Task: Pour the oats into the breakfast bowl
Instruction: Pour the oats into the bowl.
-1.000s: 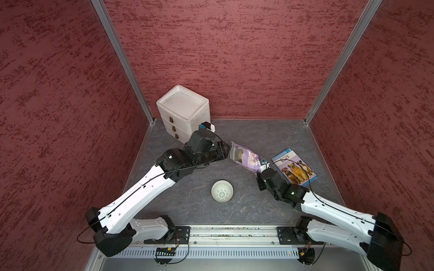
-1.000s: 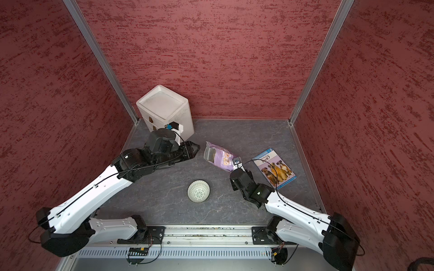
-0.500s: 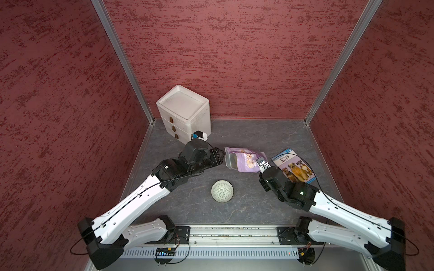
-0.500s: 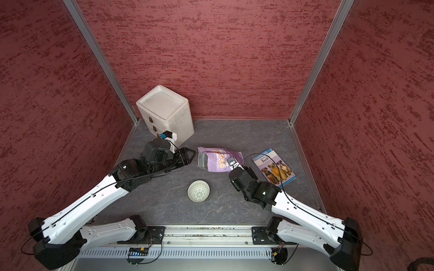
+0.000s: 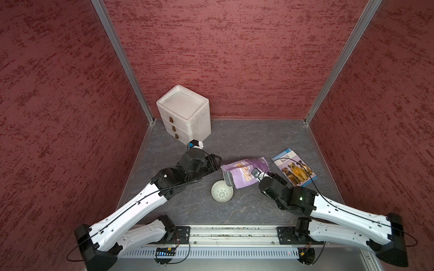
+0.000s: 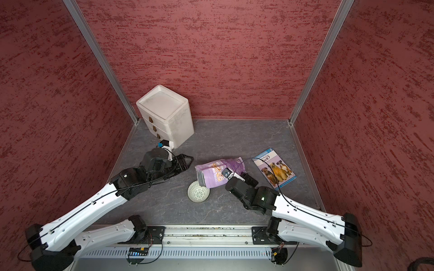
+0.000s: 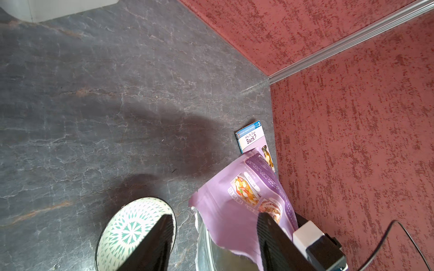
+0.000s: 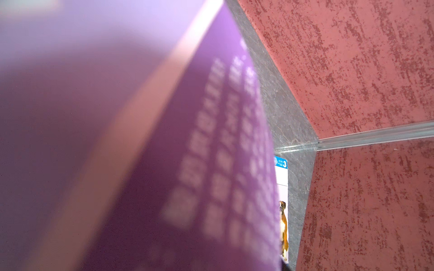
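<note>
Lilac film, thin and glossy, makes the oats pouch [image 5: 242, 174] a soft, light thing that will likely buckle wherever it is squeezed and slide under a loose hold. In both top views it hangs clear of the grey table [image 5: 246, 138], tipped so that its torn, foil-lined mouth points down at the rim of the breakfast bowl [image 5: 223, 191], which stands at the pouch's 7 o'clock. The right gripper [image 5: 270, 175] pinches the pouch near its bottom end, on the 3 o'clock side. The left gripper [image 5: 215, 164] waits at the pouch's 9 o'clock, apart from it, jaws spread on nothing. No flakes show in the bowl. A hold low on the base seems best, as it leaves the mouth free. The oats should slump toward the opening in a rush, so the bag may sag suddenly. The blue dog book [image 5: 293, 170] lies flat at 3 o'clock of the pouch.
</note>
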Robot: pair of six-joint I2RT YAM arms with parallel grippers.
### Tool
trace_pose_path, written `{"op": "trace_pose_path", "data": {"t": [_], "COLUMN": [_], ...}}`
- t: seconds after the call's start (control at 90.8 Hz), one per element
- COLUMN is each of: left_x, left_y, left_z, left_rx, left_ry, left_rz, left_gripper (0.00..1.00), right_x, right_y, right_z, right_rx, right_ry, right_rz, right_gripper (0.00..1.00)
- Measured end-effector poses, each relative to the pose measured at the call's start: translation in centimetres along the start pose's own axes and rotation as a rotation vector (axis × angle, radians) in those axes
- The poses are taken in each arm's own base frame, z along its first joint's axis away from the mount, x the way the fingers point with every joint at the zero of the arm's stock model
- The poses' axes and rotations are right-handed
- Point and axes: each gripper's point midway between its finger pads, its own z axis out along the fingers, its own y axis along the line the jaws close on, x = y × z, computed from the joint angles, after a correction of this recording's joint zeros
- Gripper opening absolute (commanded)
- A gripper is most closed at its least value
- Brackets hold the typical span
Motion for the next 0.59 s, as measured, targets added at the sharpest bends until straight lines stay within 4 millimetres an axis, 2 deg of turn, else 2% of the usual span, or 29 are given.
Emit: {"op": "trace_pose_path", "data": {"t": [0.187, 0.595], "left_x": [1.5, 2.4], "left_y": [1.8, 2.2], "left_z": [1.1, 2.4], "left_rx": [-0.028, 0.002], "left_ry": [0.034, 0.036], "left_rz": [-0.029, -0.056], "left_gripper": [0.62, 0.62], "right_x": [0.2, 0.1], "right_y": [0.6, 1.0], "right_z": [0.7, 1.8], "right_rx": [0.012, 0.054], "right_ry": [0.010, 0.011], "right_rz": [-0.097, -0.215], "right_gripper": [0.00, 0.00]}}
